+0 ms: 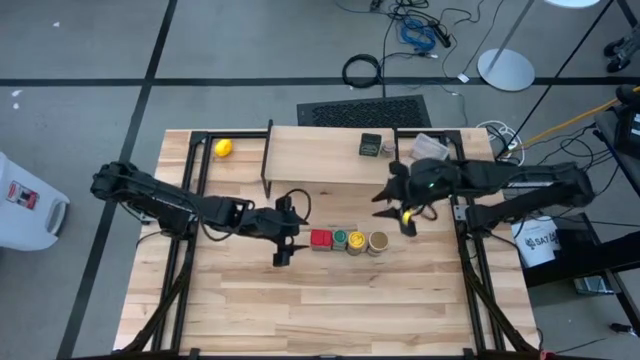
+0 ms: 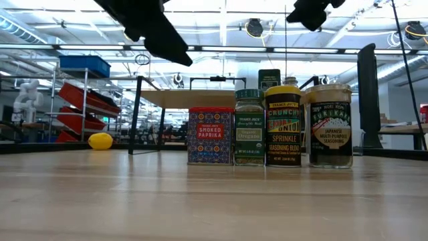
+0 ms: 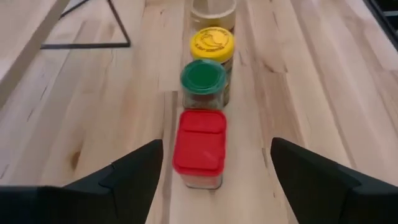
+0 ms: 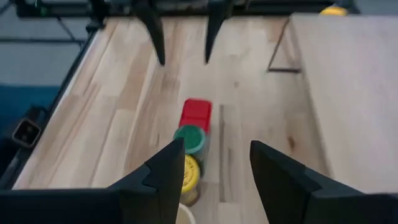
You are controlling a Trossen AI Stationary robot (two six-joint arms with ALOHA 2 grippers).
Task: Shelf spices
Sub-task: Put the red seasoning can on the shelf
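Four spices stand in a row on the table: a red square tin, a green-lidded jar, a yellow-lidded jar and a tan jar. The dark box stands on the shelf. The tiny brownish jar stands just right of it. My left gripper is open, raised, just left of the red tin. My right gripper is open and hovers above the row's right end, touching nothing.
A yellow lemon-like ball lies on the table left of the shelf. A clear plastic tub sits at the shelf's right end. Black frame rails run along the table's left and right sides. Bare wood lies near the table's near edge.
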